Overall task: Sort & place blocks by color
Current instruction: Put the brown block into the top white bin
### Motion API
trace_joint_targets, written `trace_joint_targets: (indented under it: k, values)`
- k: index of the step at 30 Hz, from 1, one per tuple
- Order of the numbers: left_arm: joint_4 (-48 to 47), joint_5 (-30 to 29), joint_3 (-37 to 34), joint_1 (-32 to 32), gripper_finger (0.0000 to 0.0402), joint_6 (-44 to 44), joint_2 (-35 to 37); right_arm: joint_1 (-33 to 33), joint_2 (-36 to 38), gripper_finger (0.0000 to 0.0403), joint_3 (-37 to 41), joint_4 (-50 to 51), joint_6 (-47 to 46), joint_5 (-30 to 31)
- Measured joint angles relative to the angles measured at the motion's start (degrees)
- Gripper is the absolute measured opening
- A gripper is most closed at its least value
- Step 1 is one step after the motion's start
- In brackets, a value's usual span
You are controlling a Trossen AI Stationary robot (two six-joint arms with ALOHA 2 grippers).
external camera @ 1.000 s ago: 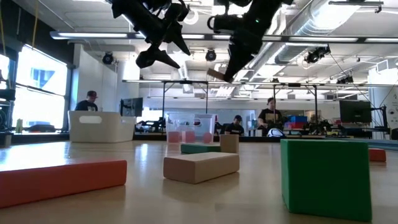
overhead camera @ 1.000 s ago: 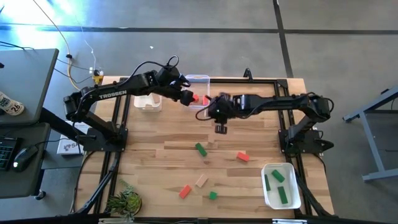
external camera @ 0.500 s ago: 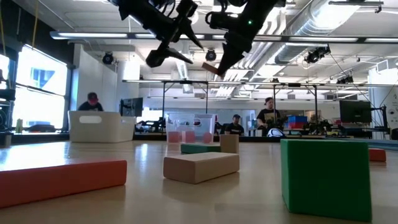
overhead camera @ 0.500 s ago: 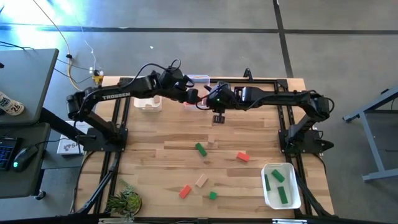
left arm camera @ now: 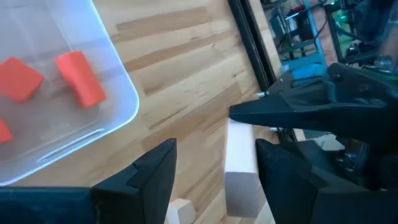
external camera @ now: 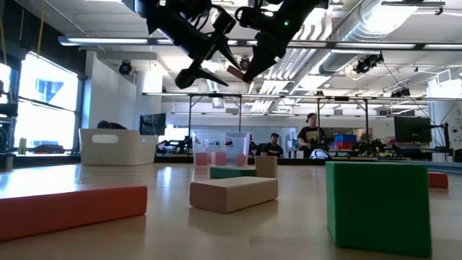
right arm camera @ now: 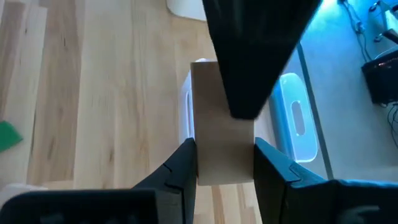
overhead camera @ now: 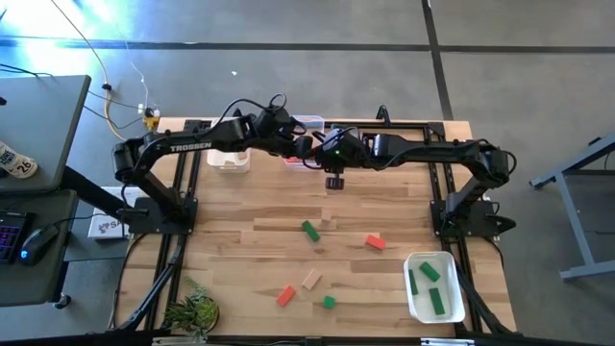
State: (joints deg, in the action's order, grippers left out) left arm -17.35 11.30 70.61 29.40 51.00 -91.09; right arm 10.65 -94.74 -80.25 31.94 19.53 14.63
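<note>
a: where are the two grippers?

b: both are raised above the far middle of the table point(overhead camera: 240, 231), nose to nose. the right gripper point(right arm camera: 224, 163) has its jaws clamped on a plain wood bar point(right arm camera: 222, 124), and the left gripper point(left arm camera: 214, 165) has its jaws spread wide, one finger on either side of that same bar, without closing on it.

a: so the bar is in the air?

b: yes, held well above the table top, between the two arms; the low view shows it as a small pale piece point(external camera: 234, 72) at the tip of the right gripper.

a: and the other blocks?

b: red blocks point(left arm camera: 78, 78) lie in a clear tub point(left arm camera: 118, 118) at the far edge, just beside the left gripper. green blocks point(overhead camera: 430, 274) lie in a white tub point(overhead camera: 411, 303) at the near right corner. loose on the table are a green bar point(overhead camera: 309, 231), a small wood cube point(overhead camera: 330, 221) just beside it, a red block point(overhead camera: 375, 242), a red bar point(overhead camera: 285, 295) next to a wood bar point(overhead camera: 310, 279), and a green cube point(overhead camera: 329, 302).

a: anything else?

b: another white tub point(overhead camera: 229, 159) sits at the far left under the left arm, and a small plant point(overhead camera: 192, 312) at the near left corner.
</note>
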Motion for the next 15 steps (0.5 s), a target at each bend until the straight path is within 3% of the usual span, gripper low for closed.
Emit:
trace_joint_targets:
  k: [6,15]
  values:
    - [1.2,0.0,0.0,0.5,0.0172,-0.1,-0.1,0.2,0.0,0.0092,0.0,-1.2,0.0,0.7]
    - [2.7,0.8,0.0,0.5,0.0073,-2.7,0.0,1.2,0.0,0.0092,0.0,-2.7,-0.1,1.0]
